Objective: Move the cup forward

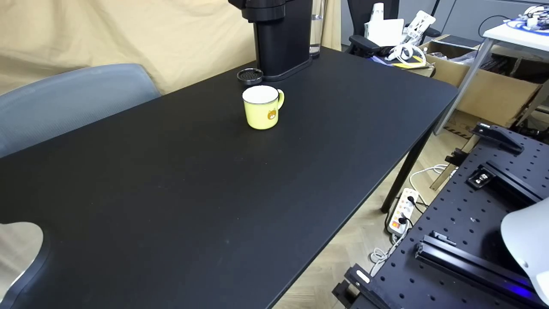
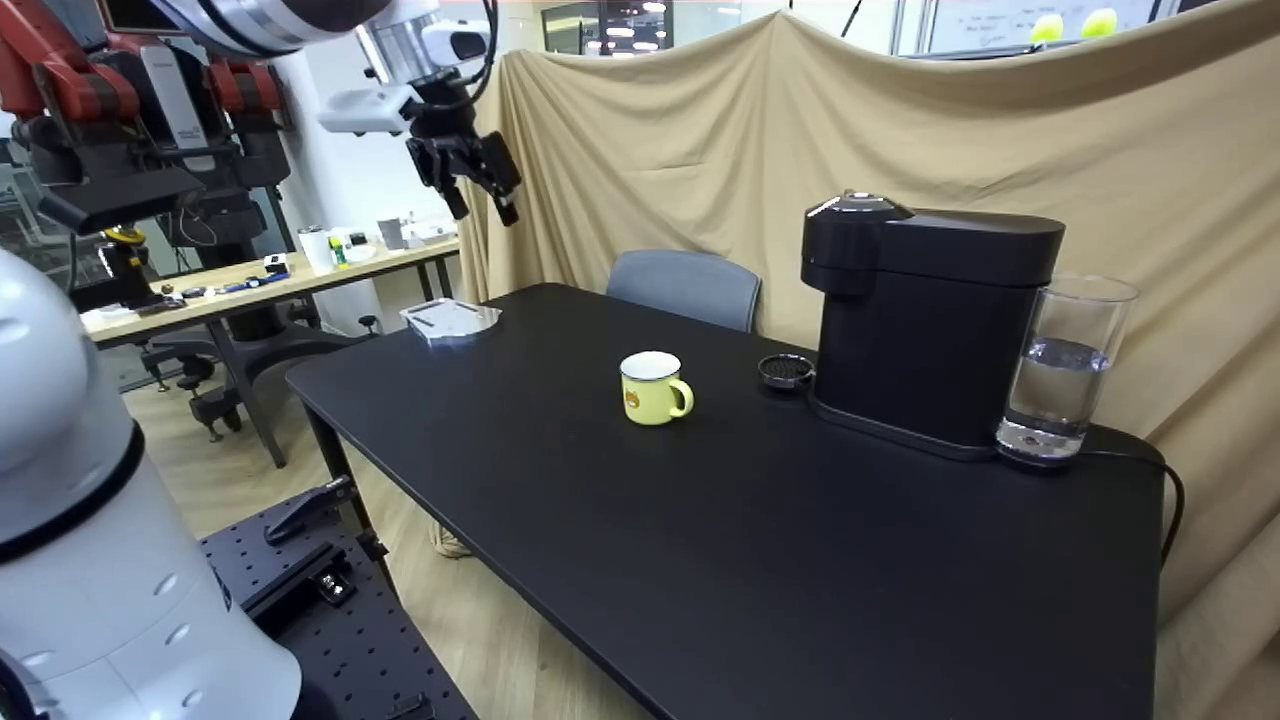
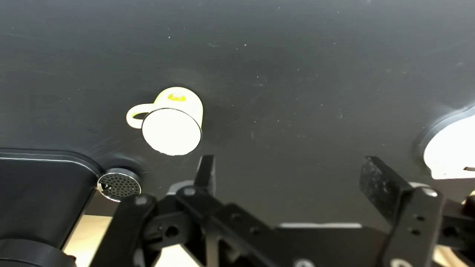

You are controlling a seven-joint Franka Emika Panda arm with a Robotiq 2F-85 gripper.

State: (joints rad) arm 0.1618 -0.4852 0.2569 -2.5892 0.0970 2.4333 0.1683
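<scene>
The cup is a small pale-yellow mug with a whitish inside, a dark rim line and a side handle. It stands upright on the black table in both exterior views [image 1: 261, 113] [image 2: 648, 400]. In the wrist view the cup [image 3: 172, 128] is left of centre, beyond the left fingertip, with its handle pointing left. My gripper [image 2: 485, 212] is high above the table, well away from the cup, toward the end with the pale plate. In the wrist view the gripper [image 3: 290, 159] has its fingers wide apart with nothing between them.
A black coffee machine [image 2: 930, 330] stands near the cup, with a round metal drip tray [image 2: 786, 371] before it and a clear water container [image 2: 1060, 375] behind. A pale flat plate [image 2: 452, 320] lies at the opposite table end. A grey chair [image 2: 685, 288] stands at the table's edge.
</scene>
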